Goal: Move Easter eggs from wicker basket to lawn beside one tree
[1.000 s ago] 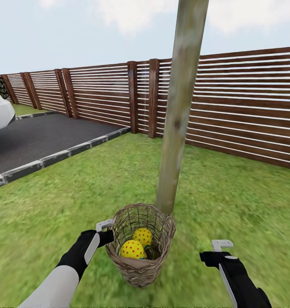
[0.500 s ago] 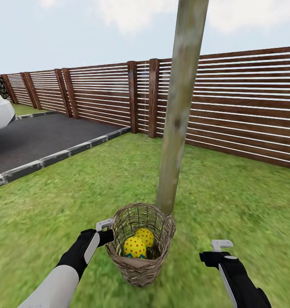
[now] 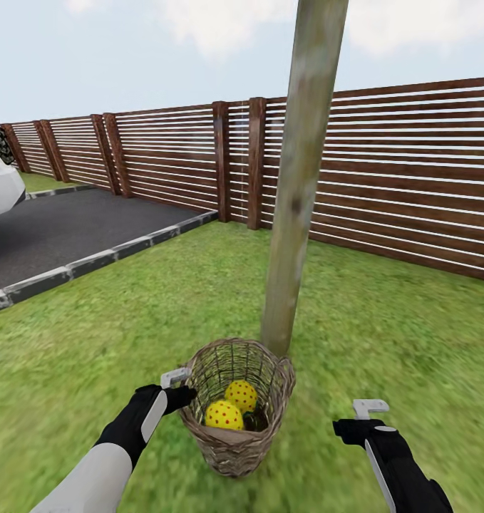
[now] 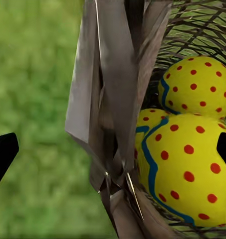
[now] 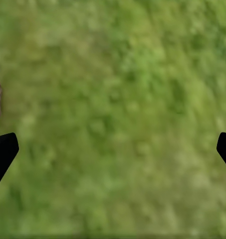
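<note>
Seemingly light, smooth, rigid Easter eggs (image 3: 224,415) suit a mid-body grip; left gripper (image 3: 177,382) fingers straddle the wicker basket (image 3: 234,445) rim, spread wide.

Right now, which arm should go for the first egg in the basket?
Left. The left gripper sits open at the wicker basket rim, its wrist view looking straight at the eggs. The right gripper hangs over bare lawn, apart from the basket.
</note>
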Available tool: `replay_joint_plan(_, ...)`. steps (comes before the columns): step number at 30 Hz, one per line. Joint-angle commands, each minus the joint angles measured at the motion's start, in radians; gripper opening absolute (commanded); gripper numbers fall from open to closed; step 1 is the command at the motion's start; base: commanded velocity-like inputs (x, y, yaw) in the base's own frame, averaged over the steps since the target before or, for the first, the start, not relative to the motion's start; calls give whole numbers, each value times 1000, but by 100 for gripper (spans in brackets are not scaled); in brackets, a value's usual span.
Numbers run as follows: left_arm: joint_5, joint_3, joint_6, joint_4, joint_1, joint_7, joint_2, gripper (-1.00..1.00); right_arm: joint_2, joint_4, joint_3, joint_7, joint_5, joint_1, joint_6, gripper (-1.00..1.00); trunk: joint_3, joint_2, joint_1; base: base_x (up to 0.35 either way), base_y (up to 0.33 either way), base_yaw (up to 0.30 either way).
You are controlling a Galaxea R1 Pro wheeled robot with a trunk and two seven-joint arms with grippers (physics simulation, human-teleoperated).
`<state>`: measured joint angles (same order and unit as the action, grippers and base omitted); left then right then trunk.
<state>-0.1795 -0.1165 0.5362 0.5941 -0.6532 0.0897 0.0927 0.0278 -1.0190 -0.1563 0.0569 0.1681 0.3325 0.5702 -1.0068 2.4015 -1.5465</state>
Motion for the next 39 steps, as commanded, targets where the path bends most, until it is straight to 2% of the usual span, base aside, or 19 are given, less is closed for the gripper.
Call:
replay_joint_plan(1,-11,-4,5,5,0,7,1,100,0,-2,-1,7,10,0,5,100,-1,0,0,0,0,0)
replay_joint_plan(13,-12,-8,10,50,0,8,-2,100,0,-1,-1,8,10,0,5,100,33,-77,42,0,0,0)
replay_joint_plan(17,-12,-6,21,99,0,8,-2,100,0,-1,0,8,10,0,5,100,46,-105,58,0,0,0)
replay_joint_plan(29,-12,-6,24,104,0,8,-3,100,-1,0,0,6,10,0,5,100,84,-189,104,0,0,0)
replay_joint_plan(34,-12,-5,25,104,0,8,-2,100,-1,3,12,1,10,0,5,100,99,-224,123,0,0,0)
replay_joint_plan(38,-12,-4,32,127,0,8,-1,100,-2,4,14,4,10,0,7,100,112,-252,138,0,0,0)
replay_joint_plan(39,-12,-4,52,144,0,7,0,100,-3,4,14,5,10,0,8,100,115,-259,142,0,0,0)
